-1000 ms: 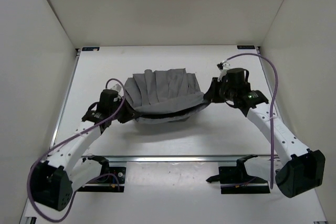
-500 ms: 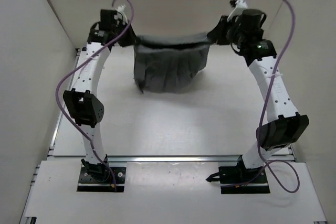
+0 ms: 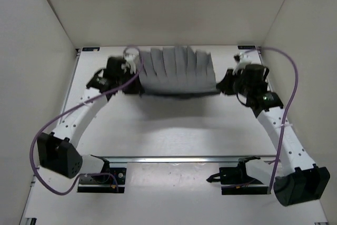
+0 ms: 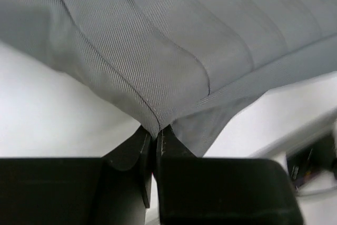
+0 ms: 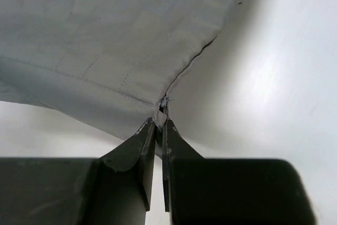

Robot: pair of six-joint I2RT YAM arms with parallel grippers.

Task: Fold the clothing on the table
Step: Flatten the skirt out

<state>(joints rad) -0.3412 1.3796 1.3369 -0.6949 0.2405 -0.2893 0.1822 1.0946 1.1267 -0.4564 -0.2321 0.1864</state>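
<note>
A plain mid-grey wrinkled fabric garment (image 3: 178,72) is held stretched between both arms over the far half of the matte white surface (image 3: 174,130), fanned into long ridges. A thin pinch of cloth edge is clamped in the left gripper (image 4: 156,130), jaws closed to a slit. A hemmed corner is nipped the same way in the right gripper (image 5: 160,117), jaws almost touching. Whether the far edge rests on the surface cannot be told.

The step is judged as spreading the garment flat before a fold. Both held points should be lowered together at equal height, with tension kept across so the ridges are pulled out. Release is best left until the cloth is laid down. Both pinches are thin, so slipping is a risk.

An aluminium rail (image 3: 174,158) is seen along the near edge. White walls (image 3: 158,3) are seen on three sides, and purple cables (image 3: 45,140) are looped off the arms.
</note>
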